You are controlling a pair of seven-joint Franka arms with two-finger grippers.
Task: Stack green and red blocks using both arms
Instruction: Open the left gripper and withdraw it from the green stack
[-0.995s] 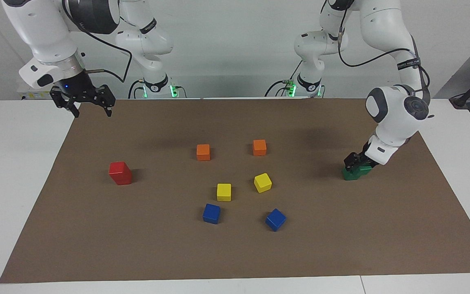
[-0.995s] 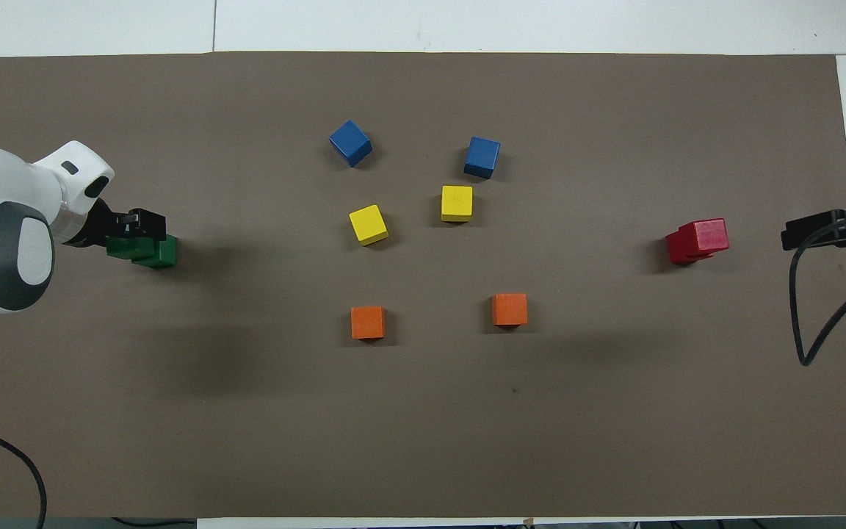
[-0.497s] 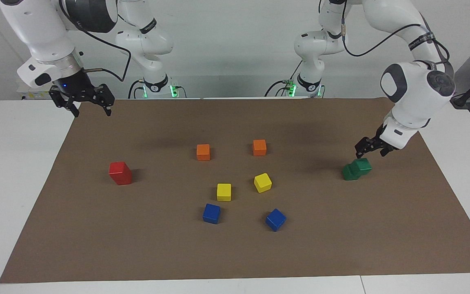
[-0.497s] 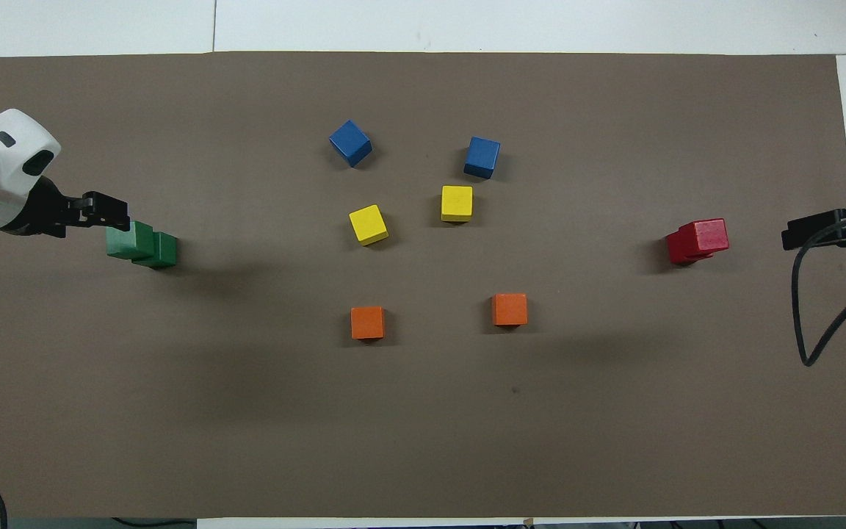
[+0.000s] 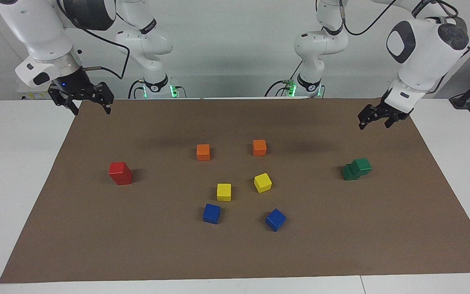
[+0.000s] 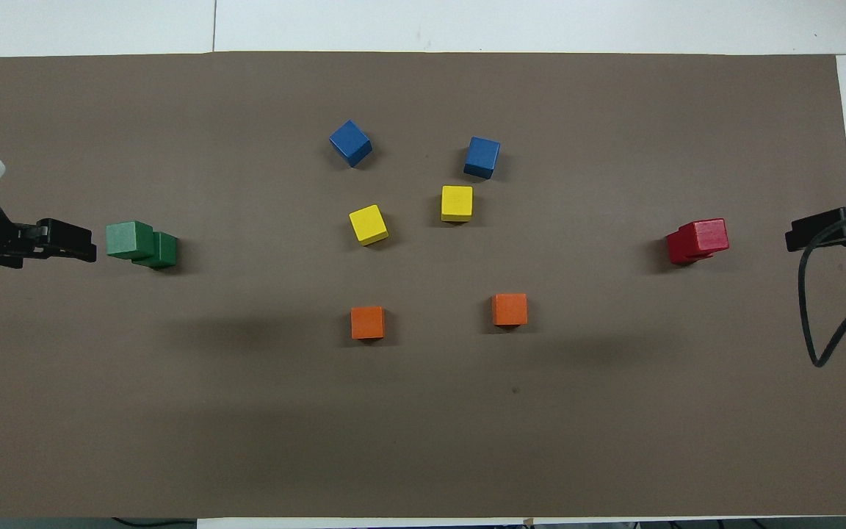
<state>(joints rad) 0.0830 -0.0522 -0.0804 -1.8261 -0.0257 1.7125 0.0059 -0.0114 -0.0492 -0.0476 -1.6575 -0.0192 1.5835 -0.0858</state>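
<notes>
A plain pale grey wall (image 5: 235, 45) rises at the robots' end of a smooth white table (image 5: 14, 163), which is made of panels with thin seams between them. A large matte brown rectangular mat (image 5: 235, 253) covers most of the tabletop. Even, soft light leaves only faint blurred shadows on the mat.

Matt brown paper mat (image 5: 235, 253)
</notes>
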